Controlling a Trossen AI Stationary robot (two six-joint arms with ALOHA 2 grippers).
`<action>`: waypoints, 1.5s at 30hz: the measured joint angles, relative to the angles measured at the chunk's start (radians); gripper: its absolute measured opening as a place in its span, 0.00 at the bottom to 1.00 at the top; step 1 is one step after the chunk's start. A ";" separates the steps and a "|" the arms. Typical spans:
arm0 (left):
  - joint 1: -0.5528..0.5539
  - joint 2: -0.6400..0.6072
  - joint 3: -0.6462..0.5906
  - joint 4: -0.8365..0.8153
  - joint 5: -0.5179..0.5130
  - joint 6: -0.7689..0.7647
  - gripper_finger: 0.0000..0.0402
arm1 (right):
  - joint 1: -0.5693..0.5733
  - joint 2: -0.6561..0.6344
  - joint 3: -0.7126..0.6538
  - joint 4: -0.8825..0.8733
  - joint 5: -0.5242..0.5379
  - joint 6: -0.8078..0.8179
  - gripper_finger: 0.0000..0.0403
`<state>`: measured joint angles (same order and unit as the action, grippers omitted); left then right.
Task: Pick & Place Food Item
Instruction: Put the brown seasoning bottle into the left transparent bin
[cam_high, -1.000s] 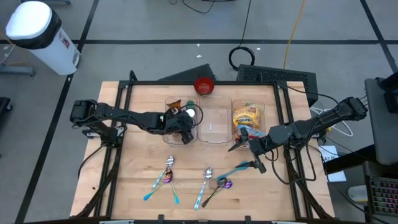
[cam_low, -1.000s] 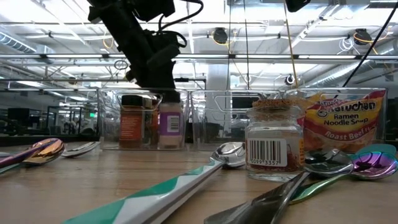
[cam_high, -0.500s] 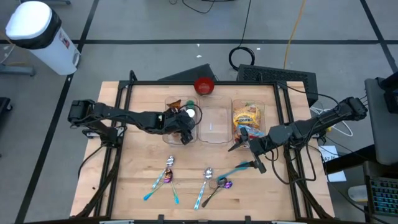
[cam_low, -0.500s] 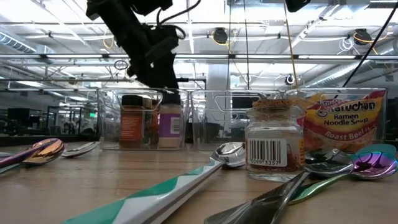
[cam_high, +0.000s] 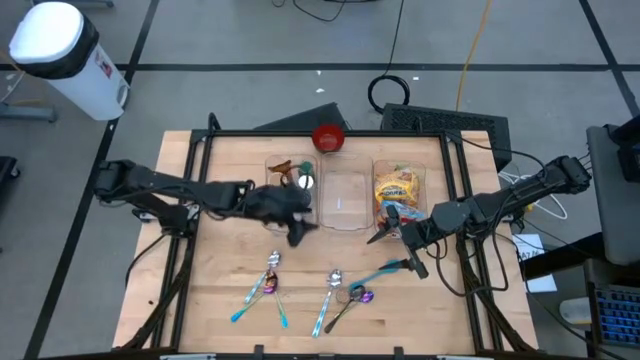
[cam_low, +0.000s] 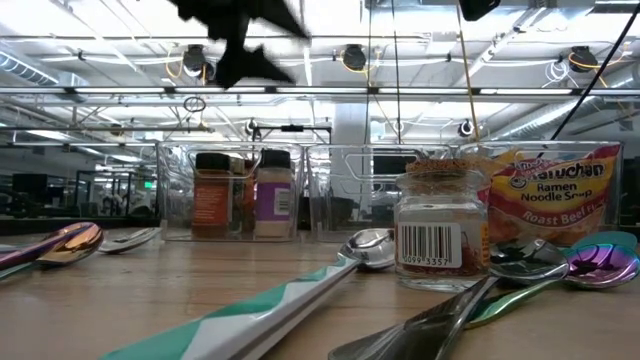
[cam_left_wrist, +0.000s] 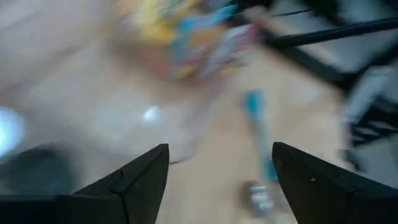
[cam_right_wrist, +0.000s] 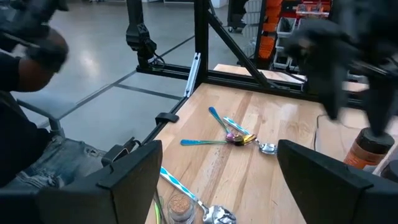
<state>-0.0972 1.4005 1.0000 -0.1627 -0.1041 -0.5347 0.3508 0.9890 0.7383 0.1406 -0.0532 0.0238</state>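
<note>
The left gripper is seen raised above the table, at the near edge of the left clear bin; its jaws are spread wide and nothing is held between them. 2 spice jars are standing upright side by side inside that bin. The right gripper is placed near the front of the right bin, where the ramen packet lies; its jaws are open and empty. A third spice jar is standing on the table among the spoons.
</note>
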 joint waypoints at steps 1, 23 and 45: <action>-0.025 0.007 0.000 0.056 0.009 0.019 0.72 | 0.000 0.000 0.000 -0.001 0.000 0.000 0.78; -0.283 0.111 0.079 0.273 -0.117 0.249 0.72 | 0.112 0.328 0.125 -0.019 0.105 0.098 0.78; -0.212 0.016 0.077 0.254 -0.216 0.461 0.72 | 0.218 0.543 0.041 -0.053 0.262 0.440 0.78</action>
<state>-0.3092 1.4168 1.0767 0.0913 -0.3204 -0.0738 0.5688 1.5322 0.7791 0.0872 0.2091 0.4640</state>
